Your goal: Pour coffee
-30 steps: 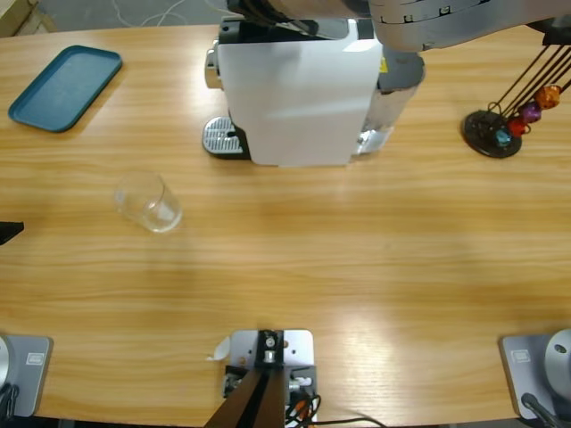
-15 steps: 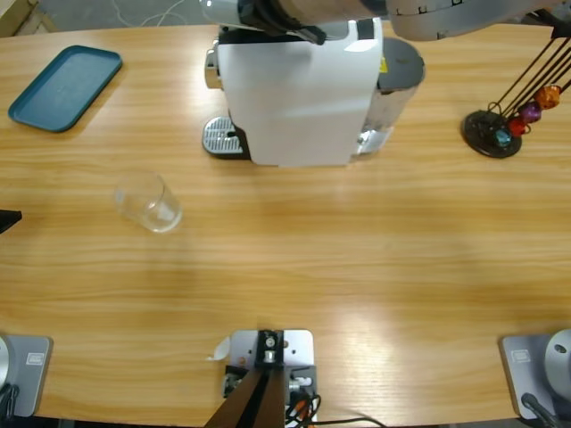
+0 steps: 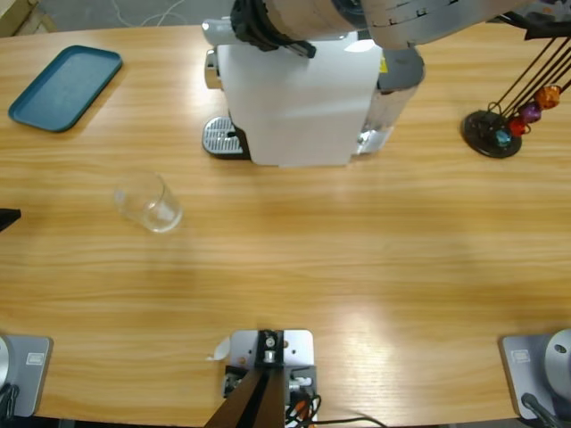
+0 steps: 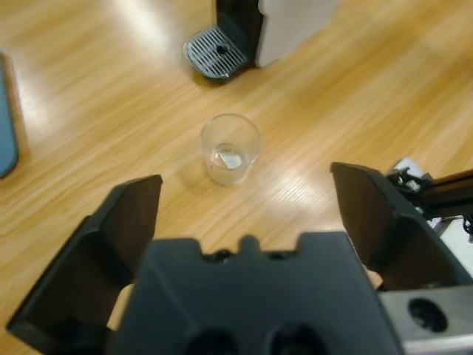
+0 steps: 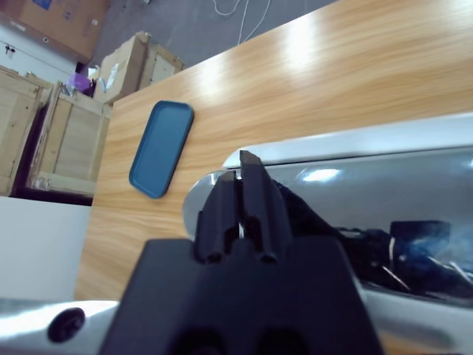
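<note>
Cardboard boxes and wooden crates stand on the floor beyond the far edge of the long wooden counter (image 3: pixel 357 267), which carries a white coffee machine (image 3: pixel 299 98) at its back middle. The right arm comes in from the top right and reaches across the top of that machine; its right hand (image 5: pixel 242 194) has its black jaws pressed together, lying along the machine's shiny chrome lid (image 5: pixel 384 185). The left hand (image 4: pixel 247 214) hangs high over the counter's left side, tilted down toward the machine, jaws spread wide apart with nothing between them; in the high view only a black tip shows at the left edge.

Between that hand and the machine's drip grille (image 3: pixel 219 136) stands a clear glass tumbler (image 3: pixel 149 201), upright, mouth up, well apart from both hands and clear of the grille. I cannot make out any coffee in it. Bare wood surrounds the tumbler on all sides. A blue tray (image 3: pixel 64 86) lies left of the machine near the back edge, and a capsule rack (image 3: pixel 508 116) with coloured capsules stands well to the machine's right.
</note>
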Tool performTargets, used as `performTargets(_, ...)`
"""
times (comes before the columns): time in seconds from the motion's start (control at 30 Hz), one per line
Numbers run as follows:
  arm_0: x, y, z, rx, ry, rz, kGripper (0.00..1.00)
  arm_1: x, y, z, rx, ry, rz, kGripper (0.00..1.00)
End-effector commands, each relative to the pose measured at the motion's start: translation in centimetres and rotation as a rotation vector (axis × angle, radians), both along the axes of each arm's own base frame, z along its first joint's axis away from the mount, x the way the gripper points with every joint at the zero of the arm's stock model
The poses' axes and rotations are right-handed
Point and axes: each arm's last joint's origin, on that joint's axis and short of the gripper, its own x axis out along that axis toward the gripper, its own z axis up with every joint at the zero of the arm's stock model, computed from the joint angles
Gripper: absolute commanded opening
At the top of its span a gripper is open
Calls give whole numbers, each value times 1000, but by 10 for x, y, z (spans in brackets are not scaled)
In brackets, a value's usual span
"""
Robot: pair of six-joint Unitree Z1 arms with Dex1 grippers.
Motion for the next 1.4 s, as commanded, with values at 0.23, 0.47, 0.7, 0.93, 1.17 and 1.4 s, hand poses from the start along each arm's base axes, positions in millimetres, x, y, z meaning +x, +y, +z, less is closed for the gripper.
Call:
performTargets(0.23,1,1,-5,1,22,25,1000,-20,6,-9,-343,-142,321,989)
performTargets(0.47,1,1,-27,21,46,27,1000,-50,-32,150,-203,-527,482,1000)
performTargets(0.7,1,0,-32,13,41,7,1000,-92,-104,153,-397,-474,506,1000)
performTargets(0.93,5,-6,-56,-49,36,65,1000,-137,-176,102,-453,-368,477,1000)
performTargets(1.17,13,-25,-101,38,41,46,1000,-144,-188,78,-474,-316,479,1000)
performTargets(1.4,19,-40,-126,25,38,1,1000,-142,-185,67,-500,-290,471,1000)
